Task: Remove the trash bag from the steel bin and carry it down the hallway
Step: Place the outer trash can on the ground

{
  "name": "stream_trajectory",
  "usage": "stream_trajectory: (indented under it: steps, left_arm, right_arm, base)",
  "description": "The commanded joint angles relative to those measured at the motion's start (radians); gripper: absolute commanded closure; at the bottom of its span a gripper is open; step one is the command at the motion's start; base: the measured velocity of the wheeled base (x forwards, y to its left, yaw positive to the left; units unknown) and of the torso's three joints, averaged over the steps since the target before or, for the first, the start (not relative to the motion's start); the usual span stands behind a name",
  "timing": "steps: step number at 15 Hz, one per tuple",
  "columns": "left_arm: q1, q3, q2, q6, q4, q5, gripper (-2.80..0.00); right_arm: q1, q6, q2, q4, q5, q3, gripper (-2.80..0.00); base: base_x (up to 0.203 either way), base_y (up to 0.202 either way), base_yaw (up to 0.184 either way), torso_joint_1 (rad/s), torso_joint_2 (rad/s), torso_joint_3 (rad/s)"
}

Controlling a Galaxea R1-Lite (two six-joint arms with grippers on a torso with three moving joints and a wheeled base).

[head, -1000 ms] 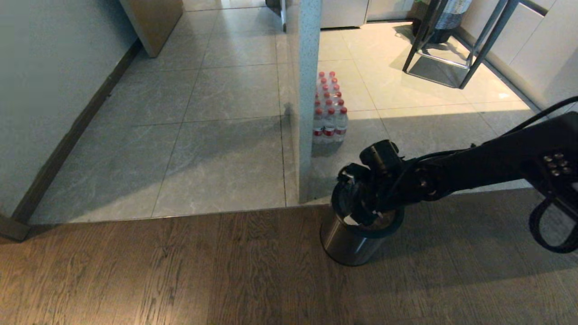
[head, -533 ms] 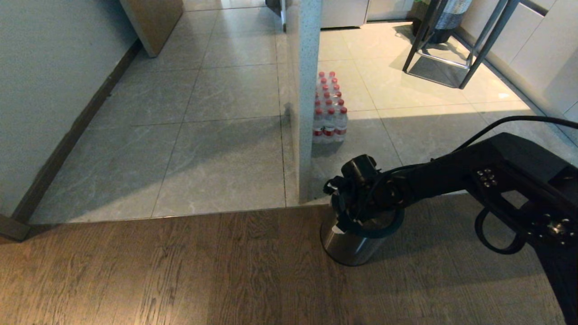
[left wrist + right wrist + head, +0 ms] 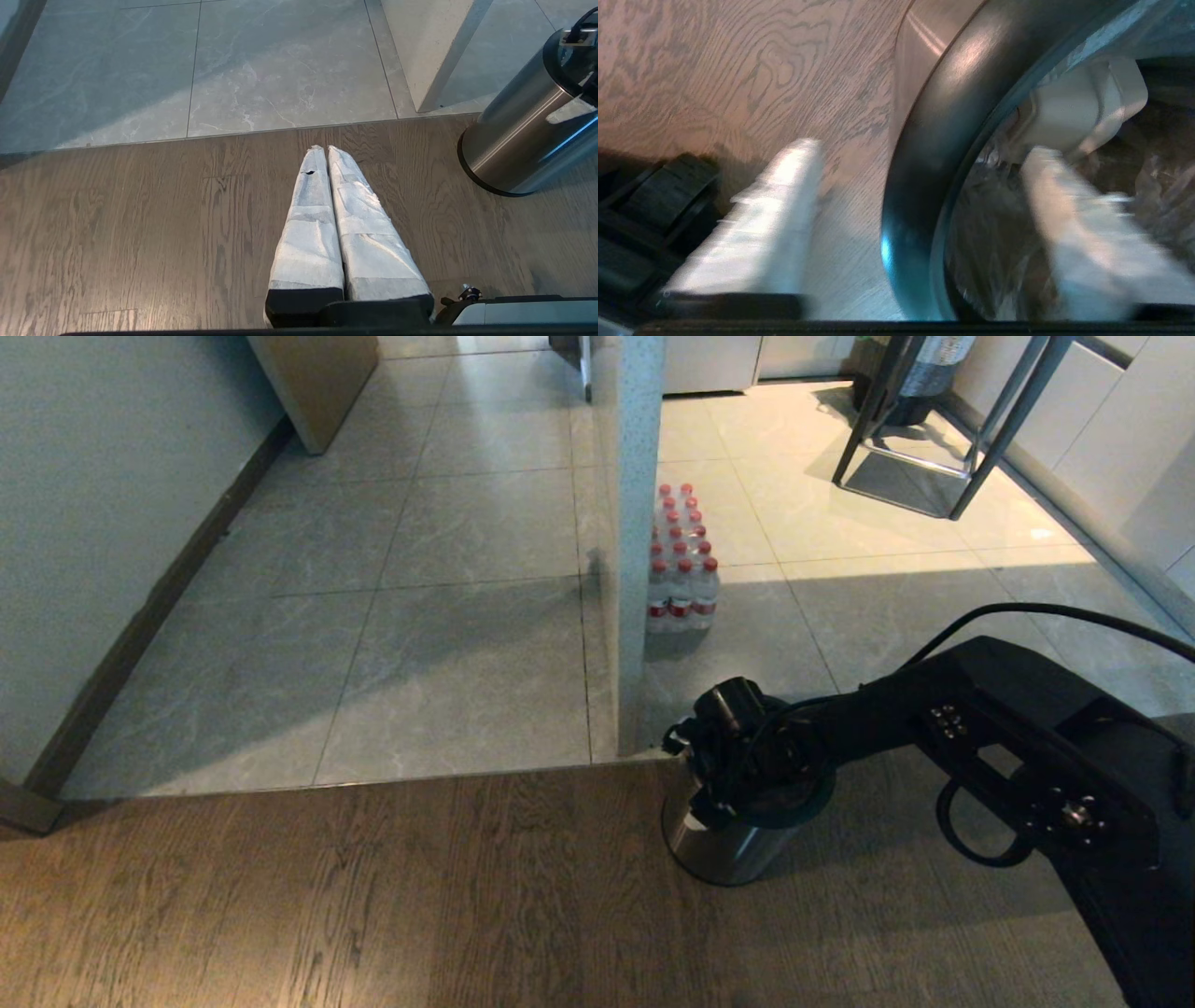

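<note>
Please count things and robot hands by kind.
Round brushed-steel bin: 1
Clear crinkly plastic trash bag inside it: 1
Shrink-wrapped pack of red-capped bottles: 1
Robot hands: 2, right hand astride bin's rim, left hand over wood floor
Total: 5

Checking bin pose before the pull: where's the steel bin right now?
Head view, right of centre: the steel bin stands on the wood floor at the tile edge, near the pillar, with the right gripper at its black ring.

A brushed silver steel cylinder bin point(image 3: 719, 849) wears a glossy black plastic ring point(image 3: 924, 154). Inside, a clear crinkly plastic bag point(image 3: 1004, 242) shows brownish and pale cream scraps. Grey marble-veined tiles point(image 3: 467, 663) lie at twelve o'clock of the brown wood-grain planks point(image 3: 373, 896). The shrink-wrapped bottle pack point(image 3: 680, 569) has red caps.
</note>
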Motion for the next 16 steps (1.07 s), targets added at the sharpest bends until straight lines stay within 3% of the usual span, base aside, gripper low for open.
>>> stream_trajectory:
  steps: [1,10,16]
  left_arm:
    - [0.000,0.000,0.000,0.000,0.000,0.000,0.00]
    - [0.000,0.000,-0.001,0.000,0.000,0.000,0.00]
    - [0.000,0.000,0.000,0.000,0.000,0.000,0.00]
  right_arm:
    - [0.000,-0.001,0.014,0.000,-0.004,-0.015,0.00]
    - [-0.005,0.024,-0.046,-0.006,-0.010,-0.002,0.00]
    - [-0.026,0.035,-0.203,0.002,-0.006,0.065,0.00]
  base:
    - [0.000,0.000,0.000,0.000,0.00,0.000]
    - [0.000,0.000,0.000,0.000,0.00,0.000]
    - [0.000,0.000,0.000,0.000,0.00,0.000]
